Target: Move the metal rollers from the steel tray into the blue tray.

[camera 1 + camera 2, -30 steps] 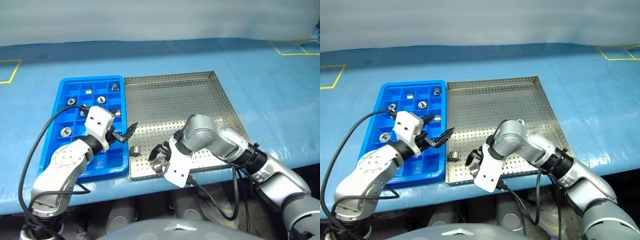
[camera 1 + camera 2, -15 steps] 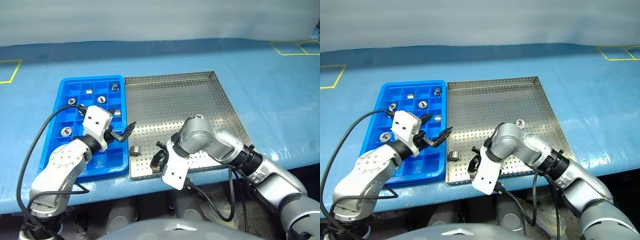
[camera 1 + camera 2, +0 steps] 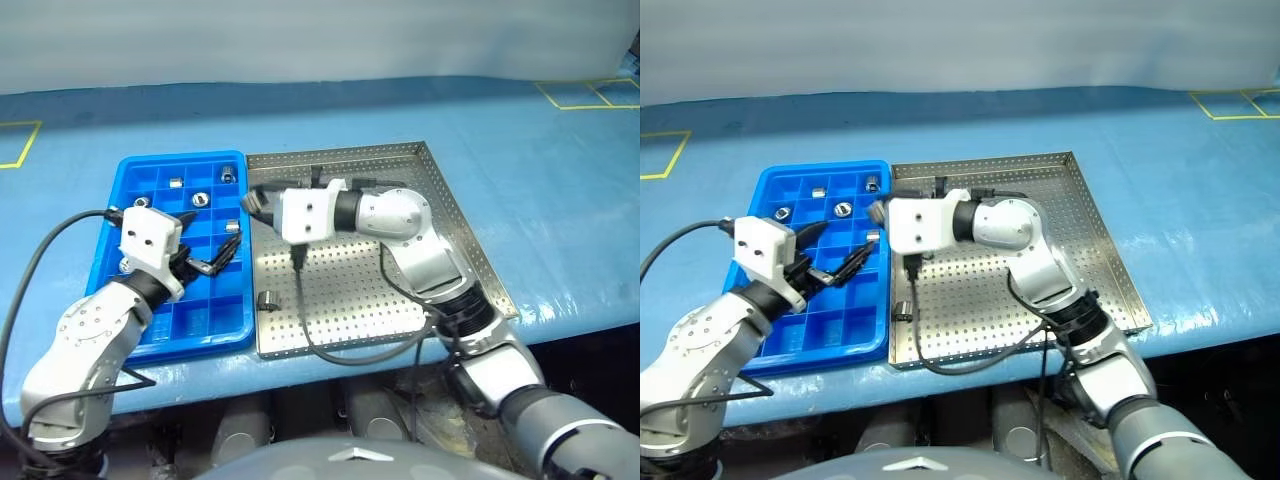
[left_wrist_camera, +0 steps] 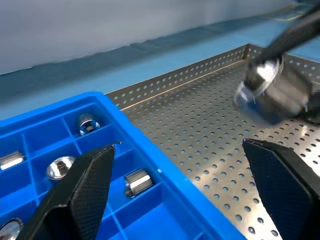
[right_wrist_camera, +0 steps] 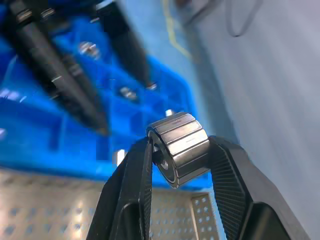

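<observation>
With a roller (image 5: 178, 147) clamped in the right claw (image 3: 252, 202) above the steel tray's (image 3: 440, 215) left edge, it should be carried over an empty blue tray (image 3: 140, 170) cell before release, the left claw (image 3: 203, 262) gaping idle.

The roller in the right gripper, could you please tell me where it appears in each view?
Left eye: roller at the right gripper tip, above where the steel tray meets the blue tray.
Right eye: roller at that same edge.
Left wrist: roller, blurred, above the steel tray's floor.
Right wrist: roller central, clamped between the fingers.
Shared landmark: blue tray.
</observation>
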`<state>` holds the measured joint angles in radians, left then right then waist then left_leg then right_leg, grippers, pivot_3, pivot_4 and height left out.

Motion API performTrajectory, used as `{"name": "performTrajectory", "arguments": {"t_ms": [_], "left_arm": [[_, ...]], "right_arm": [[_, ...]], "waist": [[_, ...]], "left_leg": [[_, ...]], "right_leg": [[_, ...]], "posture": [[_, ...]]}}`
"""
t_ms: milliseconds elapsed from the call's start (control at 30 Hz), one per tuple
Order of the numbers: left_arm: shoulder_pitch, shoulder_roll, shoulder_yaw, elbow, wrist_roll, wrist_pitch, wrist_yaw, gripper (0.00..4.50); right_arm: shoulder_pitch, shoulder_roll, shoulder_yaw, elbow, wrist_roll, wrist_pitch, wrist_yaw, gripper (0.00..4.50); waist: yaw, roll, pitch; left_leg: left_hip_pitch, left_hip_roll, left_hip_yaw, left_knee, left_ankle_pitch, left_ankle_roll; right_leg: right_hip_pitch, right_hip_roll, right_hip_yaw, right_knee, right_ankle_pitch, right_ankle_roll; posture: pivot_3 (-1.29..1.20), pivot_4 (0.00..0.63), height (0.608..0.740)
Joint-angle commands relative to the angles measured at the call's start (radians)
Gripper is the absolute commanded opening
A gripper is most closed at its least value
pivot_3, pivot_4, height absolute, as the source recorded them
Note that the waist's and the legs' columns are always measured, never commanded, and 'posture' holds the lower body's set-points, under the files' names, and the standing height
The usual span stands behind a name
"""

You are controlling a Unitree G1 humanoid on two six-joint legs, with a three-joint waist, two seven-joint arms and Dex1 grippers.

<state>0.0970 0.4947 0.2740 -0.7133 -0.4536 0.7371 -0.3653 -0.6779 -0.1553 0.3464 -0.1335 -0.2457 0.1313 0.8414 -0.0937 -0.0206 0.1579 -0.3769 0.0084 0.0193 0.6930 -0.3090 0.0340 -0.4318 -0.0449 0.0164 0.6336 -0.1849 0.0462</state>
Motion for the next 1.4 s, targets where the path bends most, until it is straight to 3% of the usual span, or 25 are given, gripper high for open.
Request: {"name": "performTrajectory", "arguments": {"t_ms": [33,167,733,1133,1400], "left_arm": [[0.039,0.019,0.088,-0.057,-0.009,0.001,0.014,4.5],[0.107,0.016,0.141,-0.093,-0.024,0.003,0.016,4.5],[0.384,-0.065,0.26,-0.248,-0.084,-0.07,0.021,4.5],[0.392,-0.083,0.195,-0.282,-0.078,-0.071,0.06,4.5],[0.342,-0.067,0.146,-0.268,-0.072,-0.066,0.074,4.5]], "right_arm": [[0.029,0.066,-0.032,-0.011,0.069,0.05,-0.092,1.36],[0.051,0.126,0.005,0.073,0.098,-0.008,-0.143,1.36],[-0.037,0.288,0.041,0.529,0.233,-0.215,-0.091,1.36],[-0.15,0.334,0.0,0.872,0.218,-0.339,-0.176,1.36],[-0.177,0.342,-0.012,0.974,0.214,-0.379,-0.188,1.36]], "waist": [[0.005,0.0,0.0],[0.014,0.0,0.0],[0.075,0.001,0.0],[0.105,0.001,0.001],[0.107,0.001,0.001]], "left_leg": [[0.0,0.0,0.0,0.0,0.0,0.0],[0.0,-0.001,-0.001,0.0,0.0,0.0],[0.001,0.0,-0.006,-0.002,0.003,-0.006],[0.003,0.0,-0.015,-0.003,0.007,-0.009],[0.005,0.002,-0.016,-0.008,0.009,-0.012]], "right_leg": [[0.0,0.0,0.0,0.0,0.0,0.0],[0.001,-0.001,-0.001,0.0,0.0,0.0],[0.0,0.002,-0.005,0.007,-0.006,-0.01],[0.002,0.011,-0.008,0.01,-0.009,-0.016],[0.002,0.013,-0.007,0.01,-0.011,-0.019]], "posture": [[-0.11,0.15,0.74],[-0.07,0.15,0.74],[0.12,0.15,0.74],[0.16,0.15,0.74],[0.14,0.15,0.74]]}}
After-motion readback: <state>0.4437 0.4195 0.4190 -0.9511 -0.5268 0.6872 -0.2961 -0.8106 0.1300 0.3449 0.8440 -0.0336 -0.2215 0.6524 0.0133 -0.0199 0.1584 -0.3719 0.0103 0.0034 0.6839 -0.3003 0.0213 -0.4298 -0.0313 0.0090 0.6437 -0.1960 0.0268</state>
